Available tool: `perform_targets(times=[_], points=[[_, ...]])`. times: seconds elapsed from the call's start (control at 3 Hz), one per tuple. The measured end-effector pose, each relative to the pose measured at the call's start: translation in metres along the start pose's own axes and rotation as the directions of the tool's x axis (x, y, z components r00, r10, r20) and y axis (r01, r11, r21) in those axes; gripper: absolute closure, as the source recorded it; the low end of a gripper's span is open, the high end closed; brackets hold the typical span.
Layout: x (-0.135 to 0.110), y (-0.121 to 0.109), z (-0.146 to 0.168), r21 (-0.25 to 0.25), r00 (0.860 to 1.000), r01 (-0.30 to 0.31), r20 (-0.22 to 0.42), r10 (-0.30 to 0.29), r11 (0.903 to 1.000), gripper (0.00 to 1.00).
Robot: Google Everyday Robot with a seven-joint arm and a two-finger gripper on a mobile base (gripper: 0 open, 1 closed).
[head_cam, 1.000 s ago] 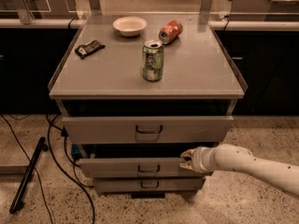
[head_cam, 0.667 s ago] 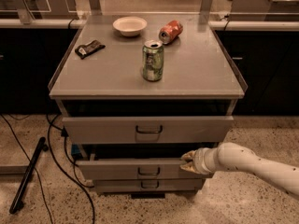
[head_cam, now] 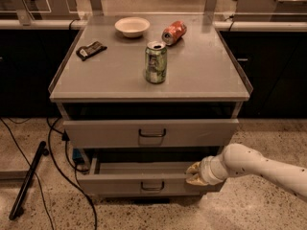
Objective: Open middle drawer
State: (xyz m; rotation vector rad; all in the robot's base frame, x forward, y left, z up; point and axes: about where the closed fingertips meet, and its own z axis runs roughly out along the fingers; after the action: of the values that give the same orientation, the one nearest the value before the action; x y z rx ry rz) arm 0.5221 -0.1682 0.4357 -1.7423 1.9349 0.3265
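The middle drawer (head_cam: 120, 185) is a low grey front with a small dark loop handle (head_cam: 152, 187). It stands pulled out from the cabinet, and its open inside shows as a dark strip under the top drawer (head_cam: 105, 133). My gripper (head_cam: 194, 174) is on the end of a white arm that comes in from the right. It sits at the top edge of the middle drawer's front, right of the handle. The lowest drawer is hidden below the pulled-out front.
On the cabinet top (head_cam: 201, 71) stand a green can (head_cam: 156, 62), a tipped red can (head_cam: 173, 32), a white bowl (head_cam: 132, 27) and a dark packet (head_cam: 91, 50). Cables (head_cam: 62, 162) and a black pole (head_cam: 28, 181) lie on the floor at the left.
The middle drawer has slid further out toward the camera and now covers the lowest drawer. My gripper has moved with its front edge.
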Motion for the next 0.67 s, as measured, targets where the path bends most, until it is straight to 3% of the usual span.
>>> perform_targets(times=[0.67], points=[[0.001, 0.032, -0.002, -0.124, 0.997, 0.022, -0.074, -0.032, 0.992, 1.0]])
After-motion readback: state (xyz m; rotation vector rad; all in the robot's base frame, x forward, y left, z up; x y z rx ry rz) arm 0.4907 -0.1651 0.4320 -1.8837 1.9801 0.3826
